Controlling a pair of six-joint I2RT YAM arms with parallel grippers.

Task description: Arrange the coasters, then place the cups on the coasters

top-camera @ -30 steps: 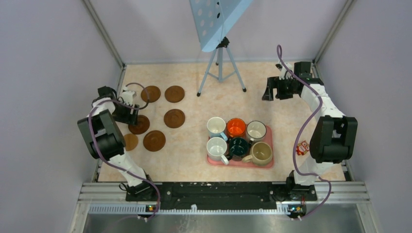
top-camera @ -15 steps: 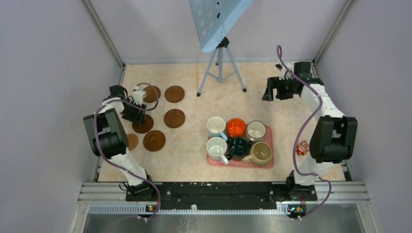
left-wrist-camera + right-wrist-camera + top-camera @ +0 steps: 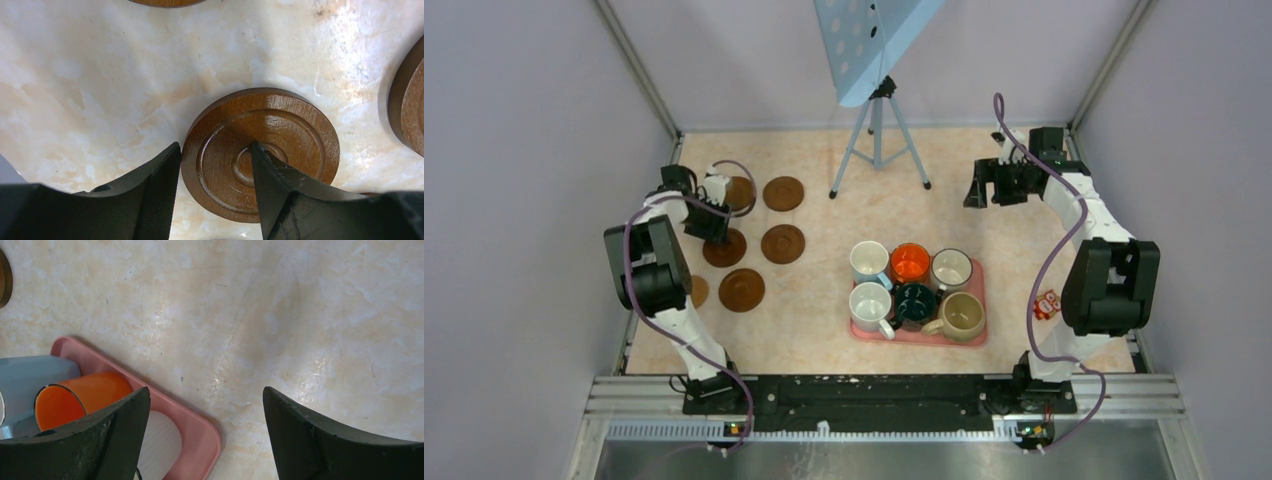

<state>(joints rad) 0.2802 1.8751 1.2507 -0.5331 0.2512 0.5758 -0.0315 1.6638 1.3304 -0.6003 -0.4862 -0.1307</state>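
Cream marbled tabletop (image 3: 824, 320), boxed in by lilac walls (image 3: 514, 150), is seen with six brown coasters (image 3: 782, 243) grouped at the left of the overhead view and six mugs (image 3: 913, 303) packed on a pink tray (image 3: 916, 338) right of centre. The left gripper (image 3: 215, 150) is lowered onto one wooden coaster (image 3: 295, 130) in the group's left column. Its jaws are closed across half of the disc, one finger pressed to the outer rim and the other set in the ringed centre, so most of the disc lies right of the jaws in the wrist view. No long axis is offered by a round disc, so any slide is judged to depend on this contact at rim and top. The right gripper (image 3: 205, 390) is held released and empty over bare tabletop above the tray, and is the nearer arm to the mugs.
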